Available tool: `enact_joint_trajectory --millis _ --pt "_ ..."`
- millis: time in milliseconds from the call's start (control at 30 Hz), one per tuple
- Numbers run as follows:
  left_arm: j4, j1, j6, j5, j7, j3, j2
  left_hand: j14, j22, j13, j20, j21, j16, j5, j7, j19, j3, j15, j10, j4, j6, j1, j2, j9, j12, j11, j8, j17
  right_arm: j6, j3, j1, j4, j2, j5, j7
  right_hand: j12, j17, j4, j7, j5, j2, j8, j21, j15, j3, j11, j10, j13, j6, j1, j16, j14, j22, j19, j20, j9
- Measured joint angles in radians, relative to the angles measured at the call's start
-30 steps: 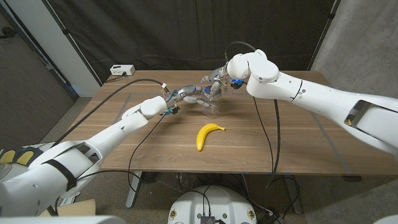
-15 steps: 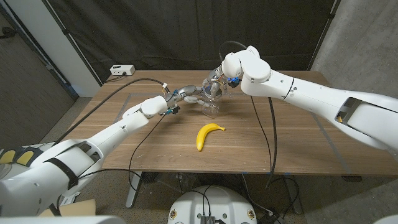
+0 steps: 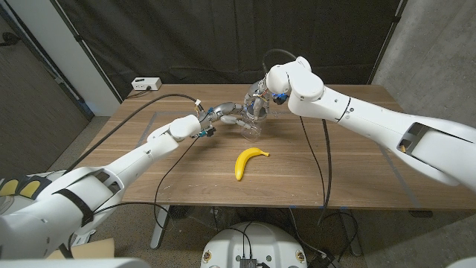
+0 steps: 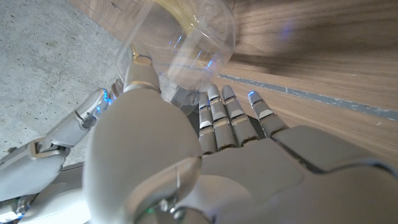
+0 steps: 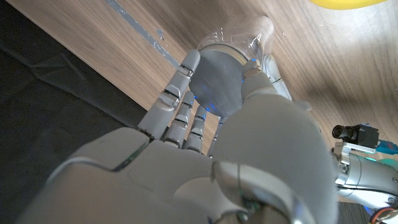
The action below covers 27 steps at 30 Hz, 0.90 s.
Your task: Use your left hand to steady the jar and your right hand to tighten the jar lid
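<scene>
A clear plastic jar (image 3: 252,128) stands at the table's far middle. My left hand (image 3: 227,115) grips its side from the left. My right hand (image 3: 259,103) comes down from above and its fingers close around the lid. In the right wrist view the grey lid (image 5: 214,78) sits between the fingertips of my right hand (image 5: 205,149), with the clear jar (image 5: 249,34) beyond it. In the left wrist view my left hand (image 4: 199,149) wraps the jar (image 4: 196,37) with thumb and fingers on either side.
A yellow banana (image 3: 249,161) lies on the wooden table (image 3: 357,171) in front of the jar. A white box (image 3: 146,84) sits at the far left corner. Cables run from both arms across the tabletop. A black curtain hangs behind.
My right arm has shifted slightly and its hand has settled over the jar lid. The left hand and the jar have stayed in place.
</scene>
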Motion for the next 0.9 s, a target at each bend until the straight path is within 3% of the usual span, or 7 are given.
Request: enact_joint_trajectory --millis 133,267,533,600,700,867,900 --pt "0.003 -0.002 0.0 0.0 0.002 0.0 -0.003 0.0 0.0 -0.001 0.0 0.0 0.0 0.0 0.0 0.0 0.0 0.0 0.0 0.0 0.0 0.0 0.0 0.0 0.0 0.0 0.0 0.0 -0.004 0.035 -0.037 -0.003 0.0 0.02 -0.029 0.014 0.009 0.011 0.019 -0.001 -0.002 0.0 0.004 0.015 -0.011 0.029 0.029 0.0 0.019 0.002 0.011 0.021 0.001 0.021 -0.011 0.0" --pt "0.01 -0.005 0.0 -0.002 0.002 0.0 -0.006 -0.004 0.0 -0.001 0.0 0.0 0.0 0.0 0.0 0.0 0.0 0.003 0.0 0.0 0.0 0.0 0.0 0.0 -0.001 0.0 0.0 0.0 -0.035 0.067 -0.076 -0.014 -0.001 0.055 -0.075 0.03 0.012 0.012 0.032 -0.003 0.001 0.001 0.009 0.03 -0.012 0.036 0.036 -0.001 0.04 -0.002 0.015 0.037 0.0 0.041 -0.005 -0.001" --pt "0.027 -0.011 -0.011 -0.005 0.005 0.002 -0.013 -0.003 0.0 0.006 0.0 0.004 -0.008 0.0 -0.009 0.0 0.0 0.003 0.001 0.0 0.01 0.001 0.001 0.0 -0.004 -0.001 -0.009 0.0 -0.129 0.085 -0.12 -0.035 0.009 0.076 -0.131 0.046 0.006 0.007 0.066 -0.008 0.006 0.013 0.022 0.05 -0.009 0.057 0.087 -0.014 0.095 -0.003 0.016 0.096 -0.001 0.093 -0.036 -0.005" --pt "0.037 -0.014 -0.014 -0.005 0.008 0.003 -0.018 -0.003 0.0 0.006 0.0 0.004 -0.008 0.0 -0.02 0.0 0.0 0.003 0.016 0.0 0.02 0.001 0.001 0.0 -0.005 -0.016 -0.012 0.0 -0.212 0.076 -0.122 -0.038 0.015 0.079 -0.158 0.052 0.004 0.007 0.073 -0.011 0.006 0.013 0.024 0.055 -0.009 0.059 0.089 -0.016 0.101 -0.003 0.016 0.101 -0.002 0.107 -0.043 -0.005" --pt "0.05 -0.018 -0.02 -0.006 0.011 0.004 -0.023 -0.007 0.0 0.006 0.0 0.004 -0.008 0.0 -0.045 0.0 0.0 0.007 0.056 0.0 0.062 0.001 0.001 0.0 -0.009 -0.056 -0.012 0.0 -0.268 0.06 -0.119 -0.04 0.022 0.08 -0.17 0.054 0.002 0.007 0.09 -0.009 0.006 0.013 0.028 0.07 -0.009 0.071 0.101 -0.019 0.111 -0.004 0.016 0.119 -0.002 0.126 -0.05 -0.005" --pt "0.069 -0.023 -0.033 -0.008 0.015 0.006 -0.031 -0.007 0.0 0.005 0.0 0.004 -0.008 0.0 -0.067 0.0 0.0 0.007 0.073 0.0 0.096 0.009 0.009 0.002 -0.012 -0.074 -0.019 0.0 -0.348 0.017 -0.097 -0.04 0.034 0.086 -0.188 0.054 -0.004 0.007 0.142 -0.006 0.006 0.012 0.04 0.101 -0.009 0.089 0.122 -0.029 0.127 -0.004 0.016 0.15 -0.001 0.161 -0.069 -0.006" --pt "0.079 -0.024 -0.037 -0.008 0.016 0.007 -0.036 -0.007 0.0 0.005 0.002 0.004 -0.008 0.0 -0.076 -0.002 0.0 0.007 0.091 0.0 0.105 0.008 0.01 0.002 -0.013 -0.091 -0.019 0.0 -0.381 0.003 -0.089 -0.04 0.038 0.092 -0.195 0.054 -0.004 0.007 0.149 -0.006 0.006 0.012 0.043 0.105 -0.009 0.091 0.124 -0.031 0.133 -0.004 0.016 0.154 0.001 0.167 -0.069 -0.007"
